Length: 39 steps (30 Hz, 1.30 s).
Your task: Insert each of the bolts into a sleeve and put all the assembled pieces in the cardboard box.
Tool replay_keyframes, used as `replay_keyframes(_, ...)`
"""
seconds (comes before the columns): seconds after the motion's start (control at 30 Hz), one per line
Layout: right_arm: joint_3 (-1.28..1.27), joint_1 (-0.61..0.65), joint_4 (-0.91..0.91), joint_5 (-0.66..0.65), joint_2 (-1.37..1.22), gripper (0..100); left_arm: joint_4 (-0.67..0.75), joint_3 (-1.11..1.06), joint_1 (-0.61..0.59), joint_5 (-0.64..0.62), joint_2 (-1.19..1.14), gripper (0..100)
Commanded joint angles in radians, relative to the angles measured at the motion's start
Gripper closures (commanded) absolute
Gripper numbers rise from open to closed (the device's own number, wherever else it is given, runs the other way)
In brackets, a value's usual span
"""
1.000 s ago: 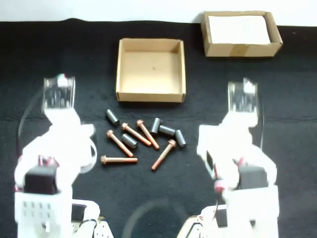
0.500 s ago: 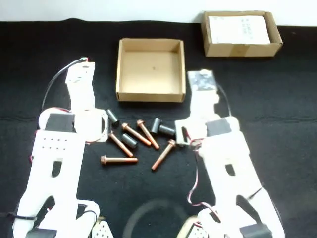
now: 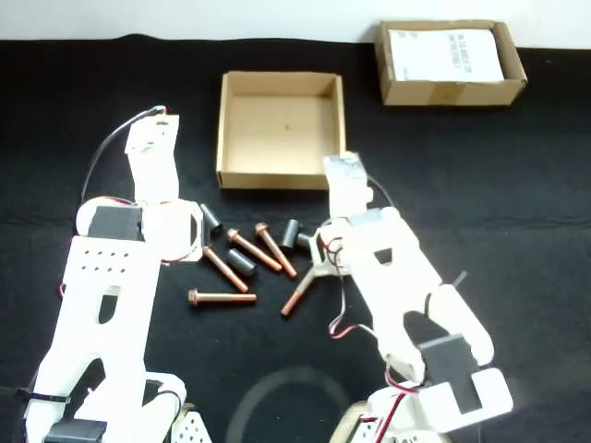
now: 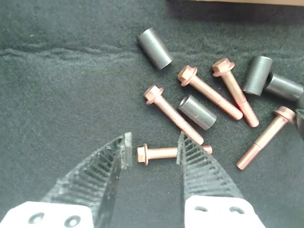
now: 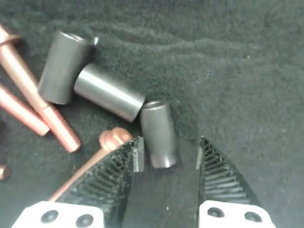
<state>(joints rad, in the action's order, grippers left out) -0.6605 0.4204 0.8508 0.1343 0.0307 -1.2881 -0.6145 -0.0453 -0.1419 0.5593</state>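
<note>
Passage between left gripper (image 4: 154,142) and right gripper (image 5: 170,146) is crowded by bolts (image 3: 222,297) and sleeves (image 3: 211,218); the cardboard box (image 3: 281,179) is unobstructed above.

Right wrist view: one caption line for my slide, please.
Open right gripper straddling a dark sleeve beside copper bolts on black cloth.

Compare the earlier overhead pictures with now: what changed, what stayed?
Both white arms came down and inward toward the pile. The left arm now holds its open jaws over a coppery metal bolt, the right arm over a dark grey cylindrical sleeve. Nothing grasped. Bolts, sleeves and brown cardboard box stayed put.
</note>
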Motion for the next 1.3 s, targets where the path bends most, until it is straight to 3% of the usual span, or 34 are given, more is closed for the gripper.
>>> replay_keyframes(0.0,0.044,0.008,-0.036,-0.002,-0.012,81.8,0.005,0.028,-0.008,-0.008,0.002,83)
replay_keyframes(0.27,0.156,0.042,-0.042,-0.002,-0.131,81.8,0.005,0.028,-0.005,-0.008,0.002,83)
replay_keyframes(0.57,0.292,0.048,0.107,-0.002,-0.302,82.4,0.012,-0.062,-0.005,-0.008,-0.002,83)
replay_keyframes(0.73,0.297,0.048,0.107,0.000,-0.305,99.5,0.043,-0.062,-0.005,-0.009,-0.002,83)
replay_keyframes(0.87,0.289,0.047,0.108,0.000,-0.306,99.3,0.046,-0.064,-0.004,-0.018,-0.004,83)
replay_keyframes(1.1,0.298,0.018,0.110,0.005,-0.295,99.2,-0.009,-0.062,0.059,-0.239,-0.016,83)
replay_keyframes(1.27,0.291,-0.008,0.110,0.005,-0.193,99.2,-0.005,-0.005,0.140,-0.430,-0.153,83)
